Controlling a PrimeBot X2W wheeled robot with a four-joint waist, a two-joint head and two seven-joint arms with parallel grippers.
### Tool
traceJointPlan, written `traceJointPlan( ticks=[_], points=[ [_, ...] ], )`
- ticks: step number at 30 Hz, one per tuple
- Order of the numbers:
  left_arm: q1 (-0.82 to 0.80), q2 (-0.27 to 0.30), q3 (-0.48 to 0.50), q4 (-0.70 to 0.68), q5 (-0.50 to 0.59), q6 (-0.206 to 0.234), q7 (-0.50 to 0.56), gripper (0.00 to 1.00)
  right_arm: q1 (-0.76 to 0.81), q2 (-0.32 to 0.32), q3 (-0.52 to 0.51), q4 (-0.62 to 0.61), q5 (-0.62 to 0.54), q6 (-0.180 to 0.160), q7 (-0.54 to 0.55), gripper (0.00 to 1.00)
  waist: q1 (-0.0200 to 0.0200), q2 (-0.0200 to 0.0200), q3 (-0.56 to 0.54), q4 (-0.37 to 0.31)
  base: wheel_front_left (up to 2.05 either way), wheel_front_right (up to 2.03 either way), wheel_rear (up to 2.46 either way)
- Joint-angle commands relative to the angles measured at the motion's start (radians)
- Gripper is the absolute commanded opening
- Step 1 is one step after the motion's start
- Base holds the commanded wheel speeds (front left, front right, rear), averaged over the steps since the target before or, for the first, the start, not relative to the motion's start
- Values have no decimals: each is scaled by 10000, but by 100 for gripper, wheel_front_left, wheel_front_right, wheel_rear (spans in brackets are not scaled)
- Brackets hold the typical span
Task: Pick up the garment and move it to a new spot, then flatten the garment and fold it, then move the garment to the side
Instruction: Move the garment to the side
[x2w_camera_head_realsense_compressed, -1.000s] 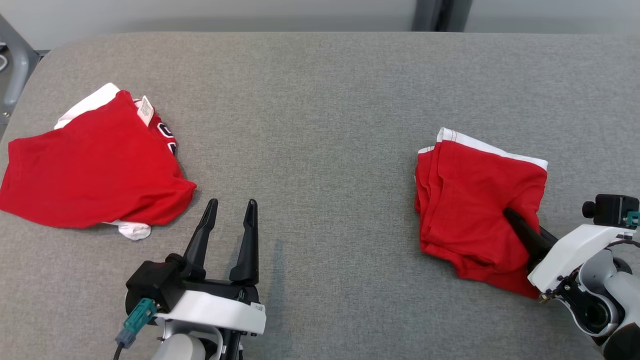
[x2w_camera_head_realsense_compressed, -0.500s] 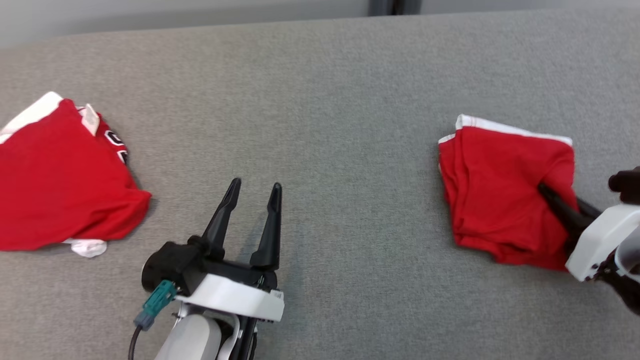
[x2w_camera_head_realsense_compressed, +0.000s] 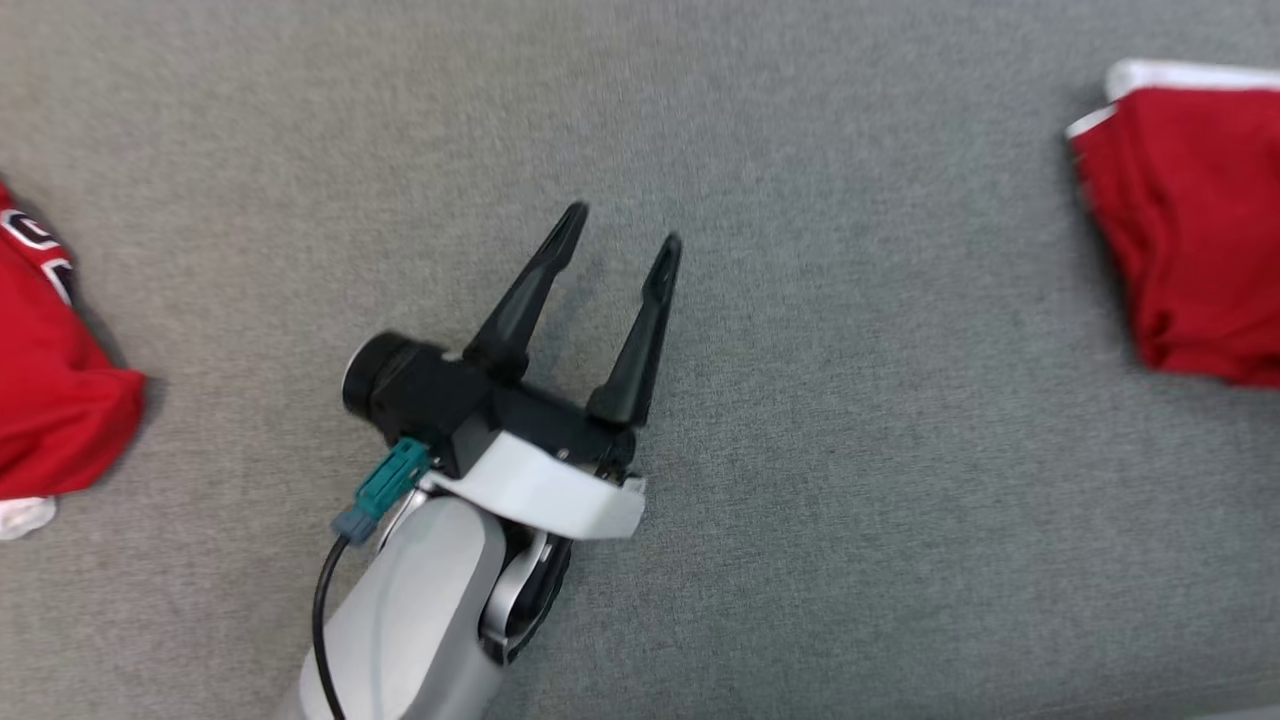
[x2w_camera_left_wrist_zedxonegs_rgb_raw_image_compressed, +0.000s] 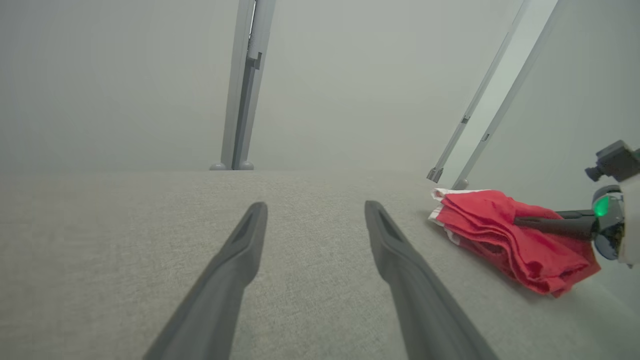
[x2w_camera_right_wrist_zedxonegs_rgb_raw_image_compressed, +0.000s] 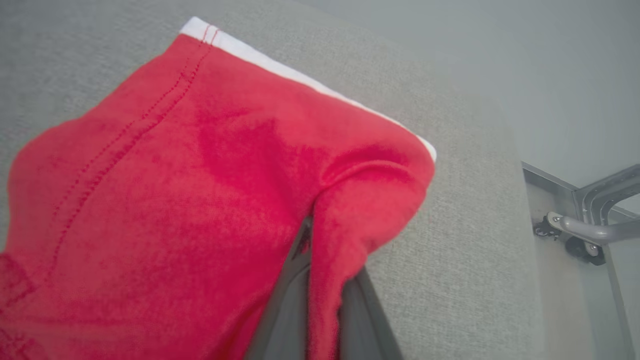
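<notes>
Soft, diffuse light fills all three views, bright and without glare. The head view is smeared by motion blur: the weave of the desk (x2w_camera_head_realsense_compressed: 800, 520) is washed out and the left pincer (x2w_camera_head_realsense_compressed: 625, 224) has fuzzy edges. The garment (x2w_camera_head_realsense_compressed: 1190, 230) at 2 o'clock throws a dim shadow toward 9 o'clock. The left wrist view is milky and low in contrast. Its fingers (x2w_camera_left_wrist_zedxonegs_rgb_raw_image_compressed: 220, 295) at 6 o'clock are out of focus, the posts (x2w_camera_left_wrist_zedxonegs_rgb_raw_image_compressed: 247, 85) lean to the right, and a green lamp (x2w_camera_left_wrist_zedxonegs_rgb_raw_image_compressed: 601, 206) glows at 3 o'clock. The right wrist view is crisp on the cloth's stitching.
</notes>
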Motion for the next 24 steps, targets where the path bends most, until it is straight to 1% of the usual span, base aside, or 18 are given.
traceJointPlan(
  ticks=[1,5,6,11,14,18,24],
  points=[
    [-290,55,-54,13,47,-30,-45,100,-223,-173,57,97,-70,-4,-111,0,0,0,649,-90,0,0,0],
    [-993,51,-430,1,126,-63,-45,100,-879,-932,444,330,-541,-5,-262,0,0,0,1283,-44,0,0,0],
    [-1282,51,-610,18,183,-93,-45,100,-1131,-1271,592,496,-770,-5,-297,0,0,0,1541,-12,0,0,0],
    [-1795,52,-878,-33,229,29,-45,100,-1717,-1874,820,868,-1428,-5,-337,0,0,0,2048,32,0,0,0],
    [-1907,64,-975,-32,234,62,-21,100,-2050,-2138,736,1109,-1754,-5,-332,0,0,0,2266,50,0,0,0],
    [-1936,72,-1090,11,218,71,-7,100,-2398,-2314,349,1427,-2036,-5,-335,0,0,0,2436,118,0,0,0],
    [-1917,115,-1116,-26,89,189,6,100,-2488,-2367,-17,2233,-2384,-5,-336,0,0,0,2575,332,0,0,0]
  ],
)
